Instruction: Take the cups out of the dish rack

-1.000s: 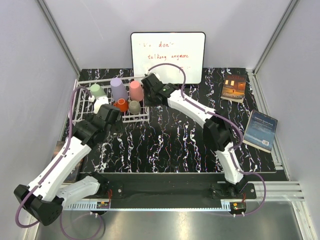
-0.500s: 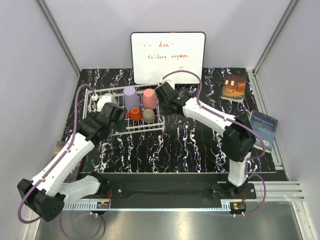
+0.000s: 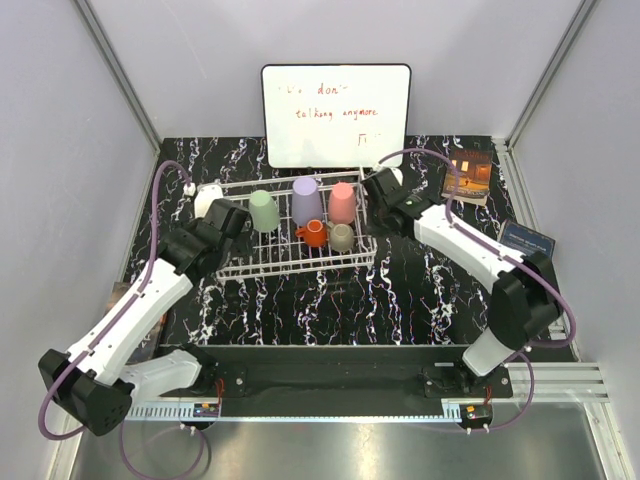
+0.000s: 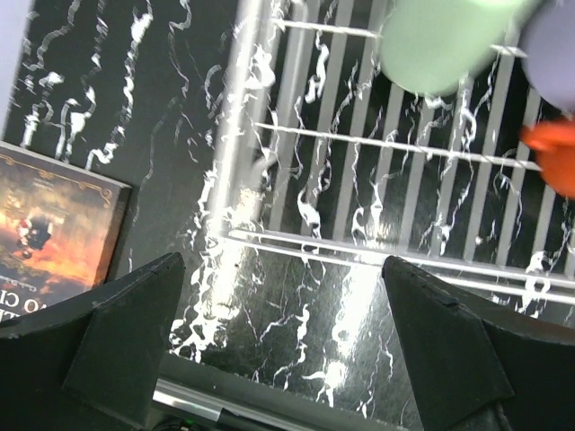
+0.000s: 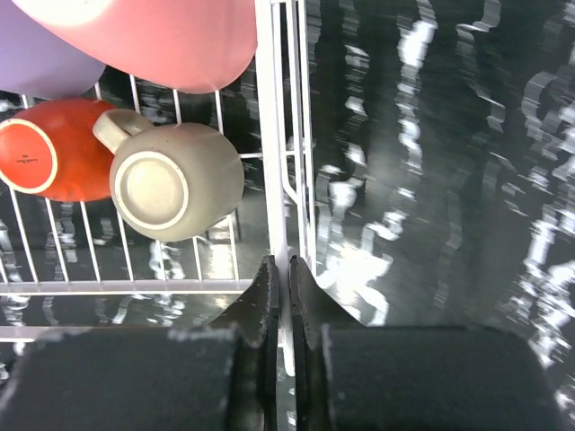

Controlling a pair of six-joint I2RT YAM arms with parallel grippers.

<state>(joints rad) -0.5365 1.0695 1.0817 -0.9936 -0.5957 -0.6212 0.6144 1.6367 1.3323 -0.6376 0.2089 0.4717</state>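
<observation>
The white wire dish rack [image 3: 290,270], grid-bottomed with low rails, sits on the glossy black, white-veined counter [image 3: 400,295]. It holds smooth plastic cups: pale green cup [image 3: 264,210], lavender cup [image 3: 306,200], pink cup [image 3: 343,202], beige-grey cup [image 5: 175,184] and shorter orange cup [image 5: 54,162]. The right hand [image 5: 278,269] is clenched on the rack's right rail. The left hand [image 4: 280,269] is released, spread wide at the rack's left end.

Black, white-veined marble-pattern tabletop [image 3: 400,300]. Directly on it:
- white wire dish rack [image 3: 285,268], left of centre
- white rectangular whiteboard [image 3: 336,115], upright, far edge
- orange-pictured dark book [image 3: 468,175], far right
- blue-grey book [image 3: 528,238], right edge
</observation>
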